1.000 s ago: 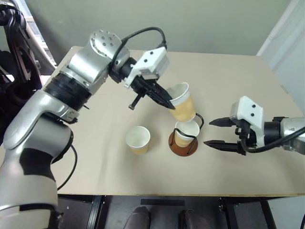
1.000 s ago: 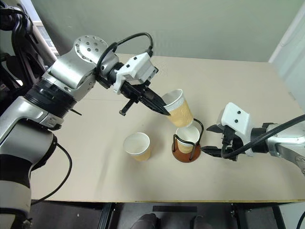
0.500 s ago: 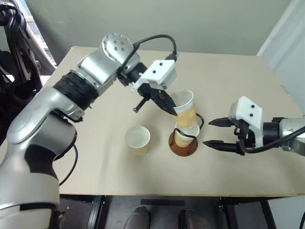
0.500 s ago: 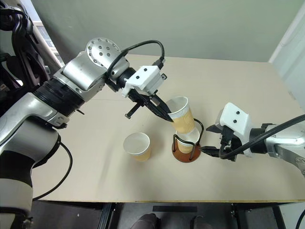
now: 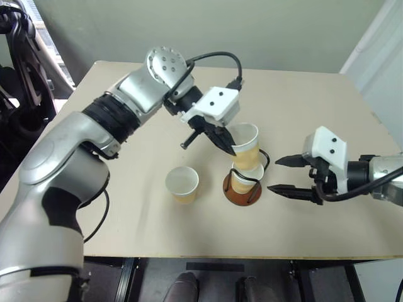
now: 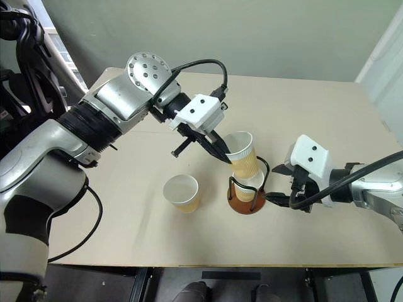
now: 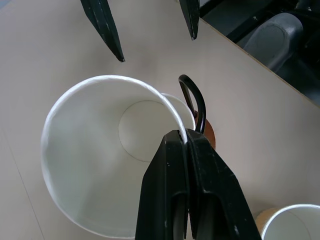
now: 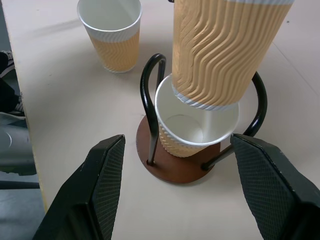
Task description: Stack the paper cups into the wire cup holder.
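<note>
A paper cup is pinched by its rim in the tightly closed left gripper and is held just above the wire cup holder, its bottom just over the mouth of the cup already sitting inside. For a neat stack, the held cup is best kept straight and lowered between the black wire loops without bumping them. The right gripper is held partly open and empty just beside the holder, a third cup is standing near the holder's other side, and plenty of bare table is left around the holder.

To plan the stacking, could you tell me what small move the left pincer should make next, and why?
Probably lower straight down: the left pincer grips the held cup by its rim, its bottom just entering the cup in the holder.
</note>
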Robot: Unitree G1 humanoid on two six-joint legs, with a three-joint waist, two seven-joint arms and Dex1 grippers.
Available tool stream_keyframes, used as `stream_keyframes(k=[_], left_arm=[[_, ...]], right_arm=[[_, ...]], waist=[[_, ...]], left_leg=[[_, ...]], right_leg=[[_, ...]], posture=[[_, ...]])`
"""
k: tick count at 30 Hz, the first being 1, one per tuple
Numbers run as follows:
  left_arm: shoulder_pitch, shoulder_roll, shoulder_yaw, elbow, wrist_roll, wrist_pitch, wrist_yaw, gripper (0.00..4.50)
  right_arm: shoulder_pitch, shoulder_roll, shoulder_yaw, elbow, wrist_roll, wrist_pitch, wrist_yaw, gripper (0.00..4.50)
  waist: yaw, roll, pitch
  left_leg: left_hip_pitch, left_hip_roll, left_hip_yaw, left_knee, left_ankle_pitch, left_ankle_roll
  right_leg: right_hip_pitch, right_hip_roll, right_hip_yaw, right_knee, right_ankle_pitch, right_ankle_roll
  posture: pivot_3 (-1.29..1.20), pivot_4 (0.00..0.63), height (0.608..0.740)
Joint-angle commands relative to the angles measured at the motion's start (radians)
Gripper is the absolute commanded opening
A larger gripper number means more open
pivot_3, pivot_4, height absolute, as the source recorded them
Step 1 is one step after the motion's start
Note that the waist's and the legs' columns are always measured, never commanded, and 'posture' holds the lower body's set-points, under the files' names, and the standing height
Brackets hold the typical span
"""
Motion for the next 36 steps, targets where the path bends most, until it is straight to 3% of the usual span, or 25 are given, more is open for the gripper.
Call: stream_keyframes(k=[1,13,16,27,32,36], left_arm=[[-0.037,-0.002,0.001,-0.002,-0.002,-0.024,-0.033,0.04],[-0.042,-0.011,-0.037,-0.010,-0.010,-0.041,-0.033,0.04],[-0.043,-0.018,-0.042,-0.012,-0.013,-0.043,-0.033,0.61],[-0.031,-0.049,0.006,0.018,-0.016,-0.059,-0.033,4.48],[-0.009,-0.102,0.185,0.091,-0.025,0.027,-0.033,4.48],[0.017,-0.126,0.359,0.164,0.050,0.055,-0.033,4.48]], right_arm=[[-0.007,-0.003,-0.042,-0.025,0.013,-0.005,-0.014,3.38],[-0.004,0.002,-0.036,-0.026,0.011,-0.006,-0.029,3.38],[-0.005,0.002,-0.035,-0.025,0.011,-0.006,-0.031,3.38],[0.002,-0.004,-0.043,-0.023,0.006,-0.011,-0.032,3.38],[-0.015,0.021,-0.048,-0.015,0.012,-0.017,-0.050,3.38],[-0.059,0.092,-0.055,0.005,0.024,-0.027,-0.101,3.38]], waist=[[0.000,0.000,0.000],[0.002,0.000,0.000],[0.003,0.000,0.000],[0.003,0.000,0.000],[0.005,0.000,0.000],[0.004,0.000,0.000]], left_leg=[[0.000,0.000,0.000,0.000,0.000,0.000],[0.000,0.000,0.000,0.001,0.000,0.000],[-0.001,0.000,0.000,0.001,0.000,0.000],[-0.001,0.000,0.001,0.001,0.000,0.000],[-0.002,0.000,0.001,0.003,0.000,0.001],[-0.001,0.000,0.001,0.004,0.000,0.001]], right_leg=[[0.000,0.000,0.000,0.000,0.000,0.000],[0.000,0.000,0.000,0.000,0.000,0.000],[0.000,0.000,0.000,0.000,0.000,0.000],[0.000,0.000,0.000,0.000,0.000,0.001],[0.000,0.000,0.000,0.000,0.000,0.001],[0.000,0.000,0.000,0.001,0.000,0.002]], posture=[[0.00,0.150,0.740],[0.00,0.150,0.740],[0.00,0.150,0.740],[0.00,0.150,0.740],[0.00,0.150,0.740],[0.00,0.150,0.740]])
